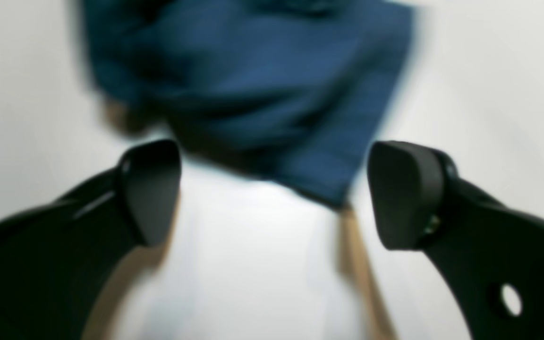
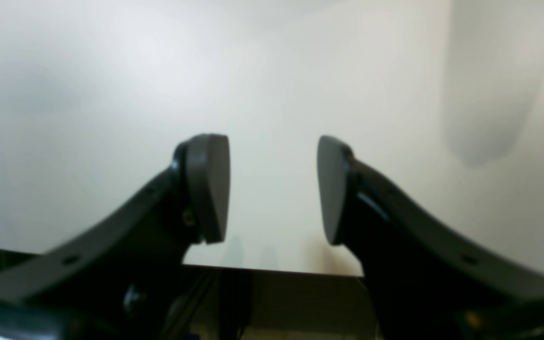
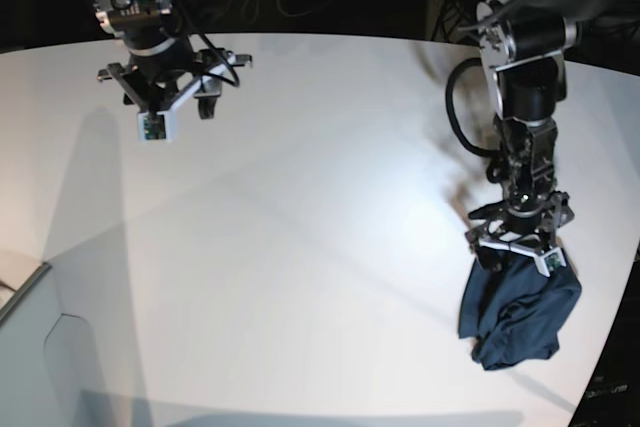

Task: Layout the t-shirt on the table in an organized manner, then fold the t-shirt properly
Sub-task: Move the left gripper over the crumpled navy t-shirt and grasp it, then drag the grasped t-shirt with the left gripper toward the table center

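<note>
The dark navy t-shirt (image 3: 520, 319) lies crumpled in a heap near the right front edge of the white table (image 3: 300, 247). My left gripper (image 3: 516, 255) hangs just above the heap's far end. In the left wrist view, the left gripper (image 1: 276, 193) stands wide open with nothing between its fingers, and the blurred t-shirt (image 1: 253, 85) lies just beyond them on the table (image 1: 489, 71). My right gripper (image 3: 165, 112) hovers over the far left of the table, well away from the shirt. In its own view, the right gripper (image 2: 272, 189) is open over bare table (image 2: 111, 94).
The table's curved edge (image 3: 600, 347) runs close to the shirt on the right. A table edge (image 2: 272, 270) with dark space below shows under the right gripper. A low white ledge (image 3: 20, 292) sits at the left front.
</note>
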Available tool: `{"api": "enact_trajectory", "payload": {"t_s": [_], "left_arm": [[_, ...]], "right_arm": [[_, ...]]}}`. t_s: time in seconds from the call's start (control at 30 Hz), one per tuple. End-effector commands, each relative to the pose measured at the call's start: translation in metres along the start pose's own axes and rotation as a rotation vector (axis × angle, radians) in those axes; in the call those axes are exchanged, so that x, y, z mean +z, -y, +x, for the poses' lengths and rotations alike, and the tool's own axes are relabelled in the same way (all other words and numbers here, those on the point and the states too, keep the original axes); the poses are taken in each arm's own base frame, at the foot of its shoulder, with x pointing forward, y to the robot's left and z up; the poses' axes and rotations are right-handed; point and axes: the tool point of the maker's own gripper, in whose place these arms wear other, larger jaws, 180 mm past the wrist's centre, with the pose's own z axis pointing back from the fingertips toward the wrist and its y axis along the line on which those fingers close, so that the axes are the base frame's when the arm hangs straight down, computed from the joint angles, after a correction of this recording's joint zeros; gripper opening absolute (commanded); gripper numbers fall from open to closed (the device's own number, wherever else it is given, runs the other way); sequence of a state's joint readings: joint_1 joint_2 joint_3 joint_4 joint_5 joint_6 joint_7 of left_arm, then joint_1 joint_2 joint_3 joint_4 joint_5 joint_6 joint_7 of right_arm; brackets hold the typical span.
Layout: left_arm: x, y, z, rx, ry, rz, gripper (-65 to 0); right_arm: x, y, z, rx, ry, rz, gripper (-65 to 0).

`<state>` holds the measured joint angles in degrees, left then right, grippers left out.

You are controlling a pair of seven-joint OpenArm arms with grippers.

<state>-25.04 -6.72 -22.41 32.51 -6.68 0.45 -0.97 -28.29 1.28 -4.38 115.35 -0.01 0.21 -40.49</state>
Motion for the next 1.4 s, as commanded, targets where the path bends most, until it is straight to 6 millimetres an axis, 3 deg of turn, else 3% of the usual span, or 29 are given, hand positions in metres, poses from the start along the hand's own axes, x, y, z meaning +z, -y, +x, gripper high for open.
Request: {"api": "enact_trajectory", "payload": {"t_s": [0.0, 0.1, 0.47, 0.8, 0.9, 1.2, 1.37], "left_arm": [[-0.008, 0.012, 0.030, 0.022, 0.071, -0.019, -1.0], [-0.015, -0.004, 0.022, 0.033, 0.031, 0.016, 0.0], [-0.022, 0.010, 0.025, 0.040, 0.054, 0.006, 0.0], [-0.025, 0.044, 0.034, -0.025, 0.059, -0.063, -1.0], [-0.025, 0.046, 0.035, -0.036, 0.061, -0.069, -10.8], [-0.026, 0.039, 0.038, -0.035, 0.066, -0.051, -63.6], [-0.027, 0.021, 0.042, 0.075, 0.072, -0.004, -65.0]], "right_arm": [[0.002, -0.001, 0.010, 0.001, 0.040, 0.003, -34.8], [0.002, -0.001, 0.010, 0.001, 0.040, 0.003, -34.8], [0.002, -0.001, 0.010, 0.001, 0.041, 0.003, -34.8], [0.002, -0.001, 0.010, 0.001, 0.041, 0.003, -34.8], [0.002, -0.001, 0.010, 0.001, 0.041, 0.003, -34.8], [0.002, -0.001, 0.010, 0.001, 0.040, 0.003, -34.8], [0.002, -0.001, 0.009, 0.001, 0.038, 0.003, -34.8]]}}
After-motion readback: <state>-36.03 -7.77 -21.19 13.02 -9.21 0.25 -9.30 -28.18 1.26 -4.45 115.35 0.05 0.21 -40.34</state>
